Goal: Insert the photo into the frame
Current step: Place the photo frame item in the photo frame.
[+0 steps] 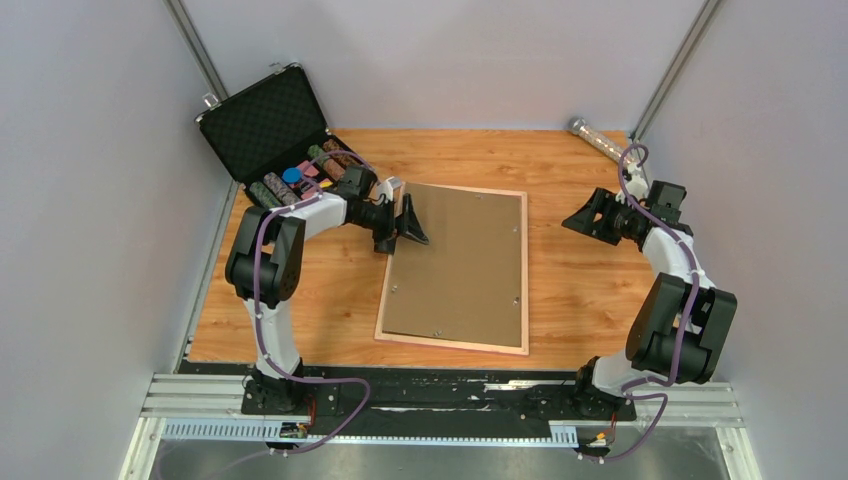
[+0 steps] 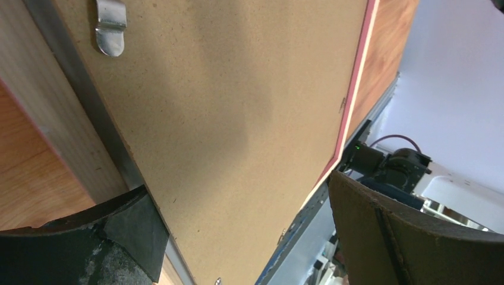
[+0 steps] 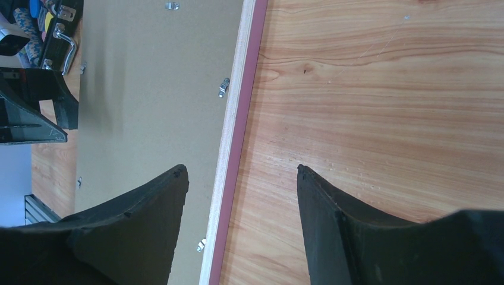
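The frame (image 1: 525, 272) lies face down in the middle of the table, its light wood back and pink edge (image 3: 238, 107) showing. A plain brown backing board (image 1: 460, 265) fills it, with small metal clips (image 2: 111, 27) along the rails. The photo is hidden. My left gripper (image 1: 412, 222) is open over the frame's far left corner, with nothing between its fingers (image 2: 128, 219); the board (image 2: 238, 119) fills its view. My right gripper (image 1: 585, 222) hangs open above bare table just right of the frame, empty, and its fingers (image 3: 148, 208) straddle the right rail in its own view.
An open black foam-lined case (image 1: 265, 120) with several coloured rolls stands at the back left, close behind the left arm. A shiny tube (image 1: 600, 138) lies at the back right corner. Grey walls close the table on three sides.
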